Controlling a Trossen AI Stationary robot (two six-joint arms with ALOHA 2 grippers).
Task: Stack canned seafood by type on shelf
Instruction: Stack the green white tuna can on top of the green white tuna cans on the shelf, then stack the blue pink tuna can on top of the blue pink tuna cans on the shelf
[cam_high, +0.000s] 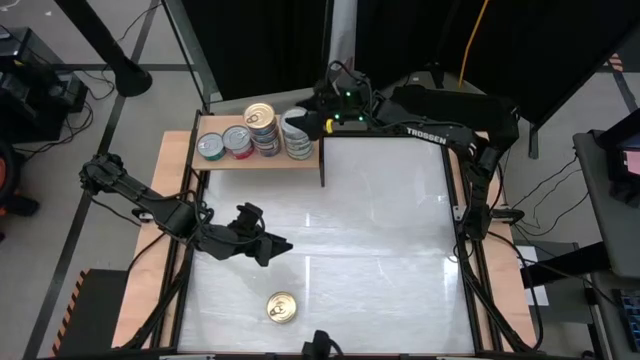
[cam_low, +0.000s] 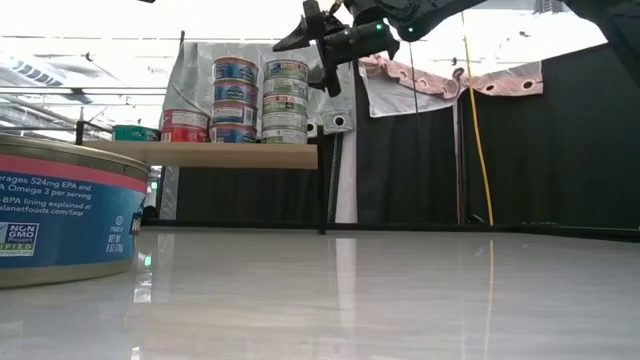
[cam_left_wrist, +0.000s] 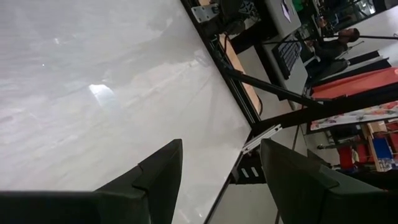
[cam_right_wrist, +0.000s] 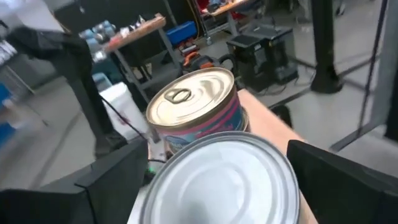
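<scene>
White table (cam_high: 380, 230) carries shelf (cam_high: 260, 160) at far-left corner, canned seafood (cam_high: 265, 130) stacked on it; right gripper (cam_high: 312, 126) released, fingers straddling rightmost stack; left gripper (cam_high: 275, 246) empty, parted, mid-left; lone can (cam_high: 281, 307) near front edge

Shiny metal tins (cam_high: 262, 128) sit on a matt light-wood shelf (cam_high: 262, 160); tabletop (cam_high: 380, 230) glossy white.
</scene>
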